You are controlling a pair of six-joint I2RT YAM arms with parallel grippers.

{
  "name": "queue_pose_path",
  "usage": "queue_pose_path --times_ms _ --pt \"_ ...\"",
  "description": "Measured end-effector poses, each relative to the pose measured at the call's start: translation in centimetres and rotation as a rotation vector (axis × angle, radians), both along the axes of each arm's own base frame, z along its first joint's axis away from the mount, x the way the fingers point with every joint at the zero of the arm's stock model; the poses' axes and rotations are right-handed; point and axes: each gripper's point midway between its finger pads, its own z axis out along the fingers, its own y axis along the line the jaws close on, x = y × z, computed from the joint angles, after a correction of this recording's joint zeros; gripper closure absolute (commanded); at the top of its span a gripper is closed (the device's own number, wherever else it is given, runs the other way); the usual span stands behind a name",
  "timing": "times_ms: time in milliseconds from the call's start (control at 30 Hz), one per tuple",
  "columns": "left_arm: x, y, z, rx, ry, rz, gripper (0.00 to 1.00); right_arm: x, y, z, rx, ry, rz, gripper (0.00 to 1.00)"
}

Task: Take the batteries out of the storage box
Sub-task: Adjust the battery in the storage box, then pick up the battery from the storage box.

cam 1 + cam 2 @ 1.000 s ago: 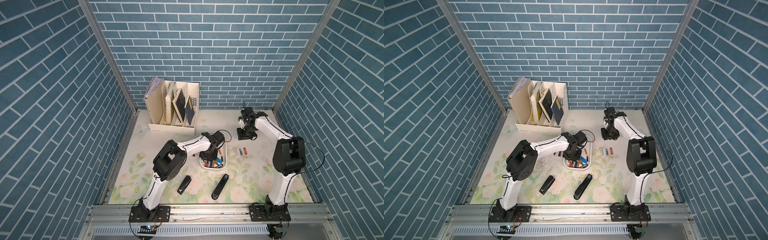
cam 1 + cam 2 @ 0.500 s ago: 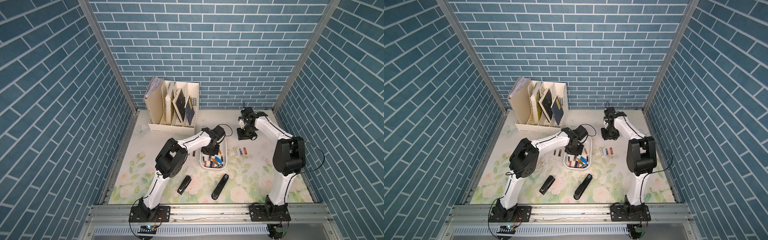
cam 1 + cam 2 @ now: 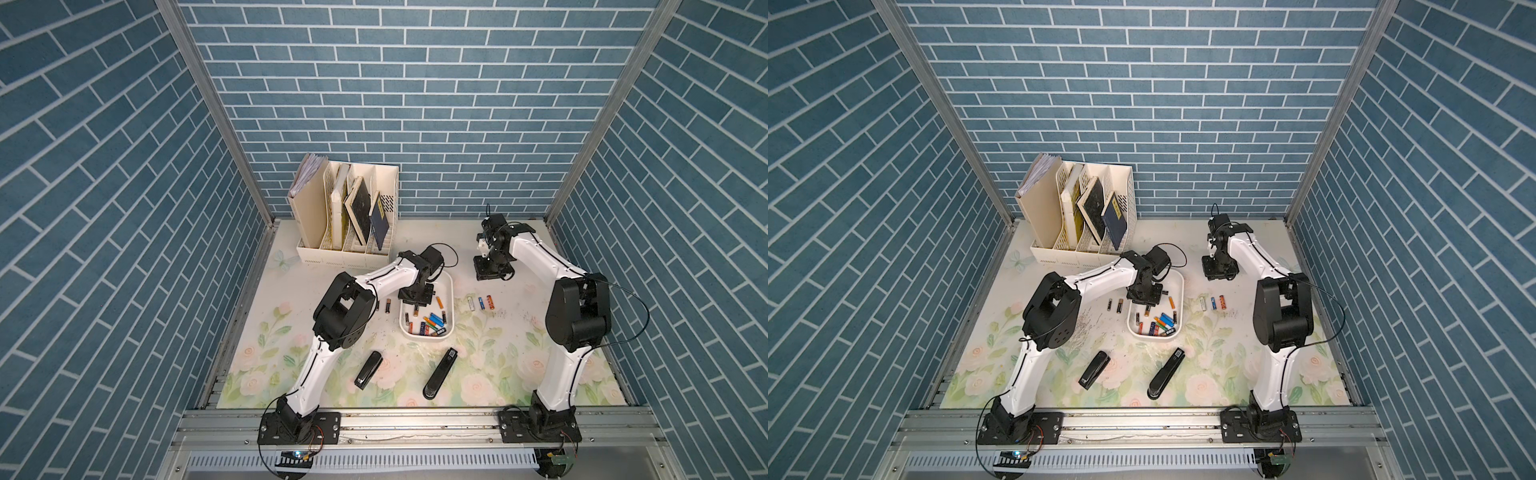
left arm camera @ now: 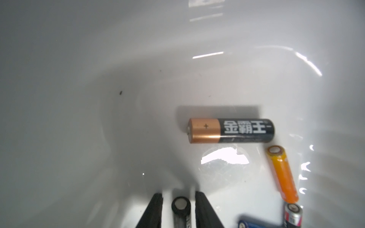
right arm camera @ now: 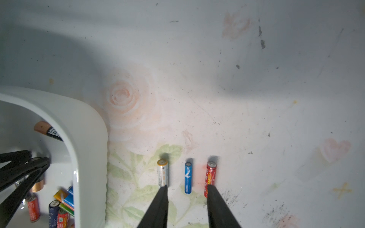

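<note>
You're partway through: five batteries lie out on the surface [image 3: 498, 357], three in a neat row [image 3: 480, 302] just right of the box [image 3: 451, 291] and a black-and-gold pair [image 3: 1119, 306] just left of it. The bulk is left inside, though, roughly a dozen by my reckoning, most in a heap [image 3: 432, 326] at the near end with a few strays further back. Your left gripper [image 4: 178, 197] is down in the box, jaws narrow and straddling a black cell [image 4: 180, 207]. A sliver of white floor shows on either side of it, so nothing is clamped yet. A gold-and-black cell [image 4: 231, 130] and an orange cell [image 4: 283, 175] lie loose just beyond. Your right gripper [image 5: 187, 186] hangs over the surface behind the row of three, jaws moderately apart and empty. Now the blind spots. From above, the left arm [image 3: 390, 276] covers the back left part of the box, so any cell under it goes uncounted. The heap overlaps, so your tally is a guess. And the wrist view cuts the black cell and the fingers off at the frame edge, so you can't tell how far along it the jaws reach.
</note>
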Motion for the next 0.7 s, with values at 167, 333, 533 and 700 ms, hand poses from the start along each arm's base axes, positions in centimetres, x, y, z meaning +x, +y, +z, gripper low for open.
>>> queue_pose_path --times_ms 167,333,533,700 --pt "-0.4 0.2 0.0 -0.003 0.003 0.003 0.66 0.0 0.0 0.0 0.0 0.0 0.0 0.64" --pt "-1.2 0.2 -0.1 -0.004 0.016 0.0 0.69 0.0 0.0 0.0 0.0 0.001 0.0 0.64" --pt "-1.8 0.4 -0.2 0.001 0.022 0.001 0.76 -0.1 0.0 -0.2 -0.001 0.006 0.0 0.64" --pt "-1.9 0.4 -0.3 0.002 0.024 0.005 0.8 -0.1 0.1 -0.2 0.006 0.006 0.001 0.64"
